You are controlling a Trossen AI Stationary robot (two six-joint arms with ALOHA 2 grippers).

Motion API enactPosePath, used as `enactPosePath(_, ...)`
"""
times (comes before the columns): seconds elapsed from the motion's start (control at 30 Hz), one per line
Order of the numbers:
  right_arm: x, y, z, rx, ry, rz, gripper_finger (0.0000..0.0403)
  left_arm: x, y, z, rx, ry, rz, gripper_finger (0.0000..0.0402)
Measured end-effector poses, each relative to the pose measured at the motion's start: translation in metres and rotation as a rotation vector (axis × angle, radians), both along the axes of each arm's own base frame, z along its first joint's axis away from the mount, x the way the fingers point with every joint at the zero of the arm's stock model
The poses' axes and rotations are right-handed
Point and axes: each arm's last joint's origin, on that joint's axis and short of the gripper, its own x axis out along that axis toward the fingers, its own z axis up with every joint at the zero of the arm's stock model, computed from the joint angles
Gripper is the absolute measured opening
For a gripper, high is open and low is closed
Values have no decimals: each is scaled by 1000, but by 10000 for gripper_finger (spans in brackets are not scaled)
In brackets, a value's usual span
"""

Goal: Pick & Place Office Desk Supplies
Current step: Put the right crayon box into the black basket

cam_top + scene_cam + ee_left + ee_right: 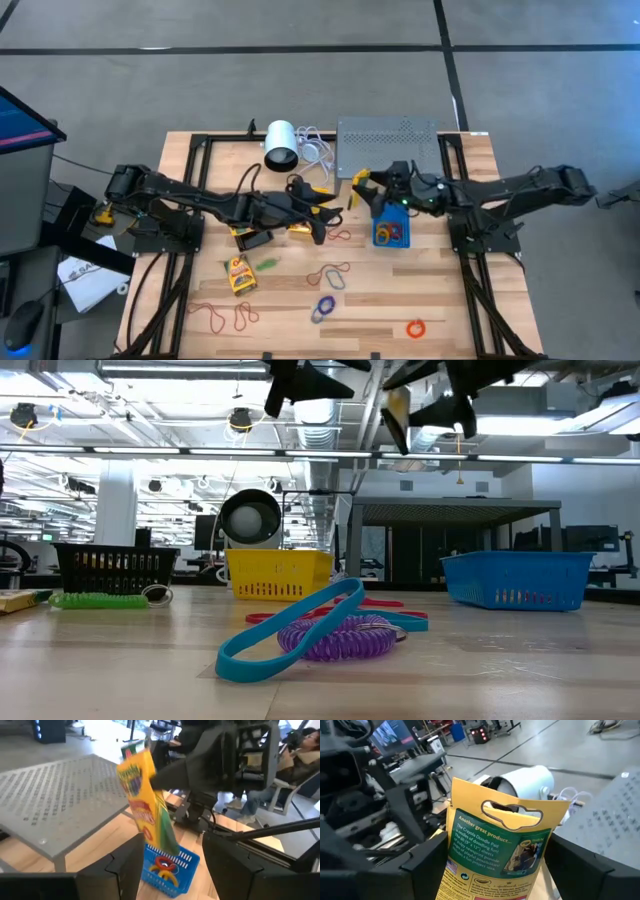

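Observation:
My right gripper is shut on a yellow-and-green packet and holds it in the air to the left of and behind the blue bin, which has rubber bands in it. The left wrist view shows the packet tilted near that bin. My left gripper is open and empty, just left of the bin, near the yellow bin. A second packet lies flat on the table. Rubber-band loops are scattered over the near half. The black bin sits under the left arm. My right gripper holds the packet between its two fingers by the upper half, one finger at each long edge. The hang-hole end points away from the wrist. The packet is lifted clear and tilted, with its hang-hole end uppermost.
The grey perforated stand and the white cylinder with its cable stand at the far edge. Red loops and an orange loop lie near the front edge. A person sits beyond the table.

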Motion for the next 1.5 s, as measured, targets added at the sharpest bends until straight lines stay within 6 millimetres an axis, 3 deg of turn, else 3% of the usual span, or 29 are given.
enactPosePath(0.37, 40, -1, 14, -90, 50, 10, 301, 1, 6, -6, 19, 44, 41, 148)
enactPosePath(0.67, 60, 9, 21, -116, 63, 41, 301, 1, 15, -8, 58, 80, 81, 135)
enactPosePath(0.83, 61, 12, 26, -118, 48, 42, 301, 1, 17, -7, 71, 80, 95, 110)
enactPosePath(1.03, 60, 12, 28, -130, 45, 44, 301, 0, 16, -7, 119, 100, 92, 24)
enactPosePath(1.33, 60, 11, 28, -127, 46, 53, 307, 0, 15, -8, 123, 106, 76, 24)
enactPosePath(1.5, 60, 5, 29, -72, 18, 47, 344, 1, 15, -8, 142, 117, 62, 24)
